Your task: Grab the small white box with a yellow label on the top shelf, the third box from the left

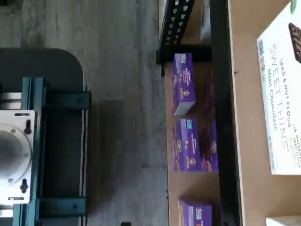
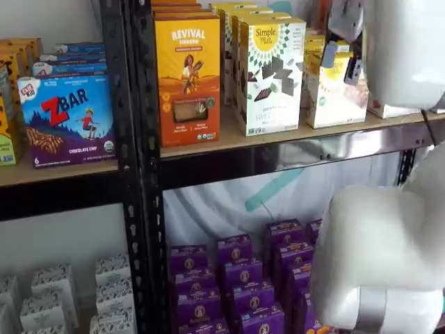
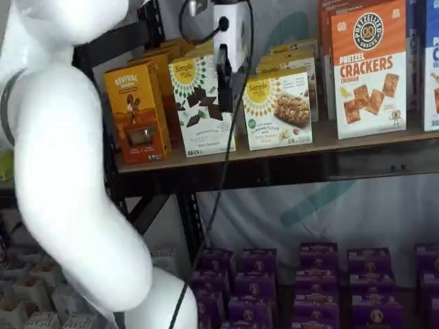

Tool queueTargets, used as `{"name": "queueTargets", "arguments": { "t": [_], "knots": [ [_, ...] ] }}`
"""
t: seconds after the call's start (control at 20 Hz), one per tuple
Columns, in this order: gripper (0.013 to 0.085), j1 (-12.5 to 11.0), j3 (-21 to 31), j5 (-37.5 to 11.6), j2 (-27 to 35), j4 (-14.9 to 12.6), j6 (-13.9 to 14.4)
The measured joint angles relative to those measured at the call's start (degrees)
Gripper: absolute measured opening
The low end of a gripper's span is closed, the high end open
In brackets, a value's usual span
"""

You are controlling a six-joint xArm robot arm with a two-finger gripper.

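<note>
The small white box point(image 3: 278, 110) is seen standing upright on the top shelf point(image 3: 357, 140), close to the front edge, so it can be reached from the front. Its yellow round label and food picture are turned outward. It is set between the tall white Sweet Thins carton point(image 3: 202, 103) on one side and the orange Pretzel Crackers carton point(image 3: 369, 68) on the other. It is shorter than both, so free room is left above it. More boxes of the same kind are lined up behind it, which is likely why it sits so far forward.

The hand point(image 3: 225, 86) is seen hanging from above in a shelf view, with a black cable looping beside it. It is held in front of the gap between the Sweet Thins carton and the small white box, not touching either as far as can be told. The black fingers are seen side-on, so no gap can be made out there; the jaws are taken to be spread as wide as they go, and nothing is held in them. That wide spread fits a box that must be taken by its sides.

In the other shelf view the small white box point(image 2: 336, 87) is partly hidden by the white arm point(image 2: 389, 243).

In the wrist view the Sweet Thins carton point(image 1: 282, 94) is seen from above, with purple boxes point(image 1: 183, 84) on the lower level. The grab has not yet been made.
</note>
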Motion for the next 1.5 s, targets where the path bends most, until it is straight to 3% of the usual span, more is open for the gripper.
{"name": "queueTargets", "arguments": {
  "t": [0.15,0.3,0.6,0.75,0.95,1.15,1.5],
  "knots": [
    [0.0850,1.6,0.5,-1.6,-0.3,-3.6,0.4],
    [0.0850,1.2,0.7,-2.6,-0.2,-3.6,0.1],
    [0.0850,-3.0,2.5,-9.1,-0.9,5.2,-2.2],
    [0.0850,-3.9,4.4,-15.8,-1.7,8.0,-3.3],
    [0.0850,-2.3,4.4,-21.7,-0.2,4.9,-3.9],
    [0.0850,-0.4,-0.2,-19.8,4.9,-0.6,-2.8],
    [0.0850,0.8,-7.0,-15.1,11.4,-3.3,-1.5]
  ]
}}
